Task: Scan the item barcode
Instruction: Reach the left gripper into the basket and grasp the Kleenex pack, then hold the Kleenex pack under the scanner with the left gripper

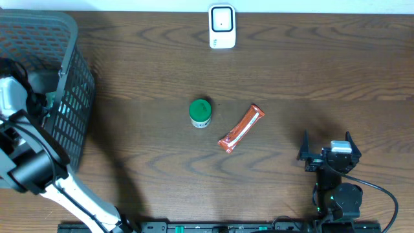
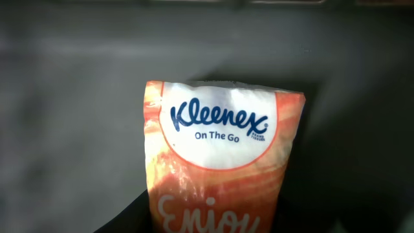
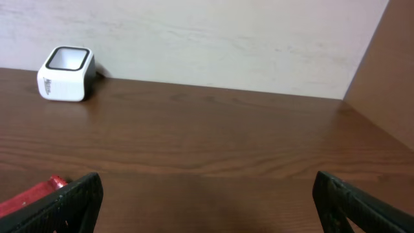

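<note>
At the front edge the right gripper (image 1: 327, 137) gapes empty, the left gripper (image 1: 39, 90) sits inside the basket (image 1: 71, 39) with the Kleenex pack (image 2: 220, 149) clamped in its jaws, and the scanner (image 1: 222, 26) stands at the far edge

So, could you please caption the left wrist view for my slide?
Close-up: orange Kleenex On The Go tissue pack against dark grey.

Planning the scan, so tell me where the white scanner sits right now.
In the overhead view the white scanner stands at the table's far edge, near the middle, beyond the green-lidded jar and the orange snack bar.
</note>
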Available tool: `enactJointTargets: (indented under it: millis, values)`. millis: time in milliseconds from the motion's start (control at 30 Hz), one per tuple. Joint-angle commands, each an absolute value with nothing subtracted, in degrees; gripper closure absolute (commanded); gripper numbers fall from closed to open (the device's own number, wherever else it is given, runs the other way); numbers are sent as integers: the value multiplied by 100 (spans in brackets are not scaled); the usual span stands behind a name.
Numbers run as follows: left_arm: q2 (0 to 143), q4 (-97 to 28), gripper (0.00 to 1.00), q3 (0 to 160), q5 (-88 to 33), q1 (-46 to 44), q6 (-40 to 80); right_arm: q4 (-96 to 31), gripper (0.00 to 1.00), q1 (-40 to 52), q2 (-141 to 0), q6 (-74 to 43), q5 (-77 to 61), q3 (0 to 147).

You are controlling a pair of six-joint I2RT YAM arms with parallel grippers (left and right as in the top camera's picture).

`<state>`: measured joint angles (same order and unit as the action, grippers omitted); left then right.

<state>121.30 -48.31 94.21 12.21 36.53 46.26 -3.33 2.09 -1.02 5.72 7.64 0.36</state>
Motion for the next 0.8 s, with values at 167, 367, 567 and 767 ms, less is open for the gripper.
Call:
enactJointTargets:
  millis: [167, 367, 567, 767]
  values:
    - [9054, -5092, 59, 9443, -366, 3699, 4598, -355, 1, 220, -91, 648, 786, 32]
    - [7301, -4991, 59, 9441, -2318, 3059, 4576, -355, 1, 220, -91, 648, 786, 32]
    - [6611, -5116, 59, 9397, -2416, 716, 4038, -355, 1, 220, -91, 648, 786, 32]
    - [7277, -5074, 59, 9397, -1680, -1918, 2886, -353, 1, 220, -91, 648, 786, 32]
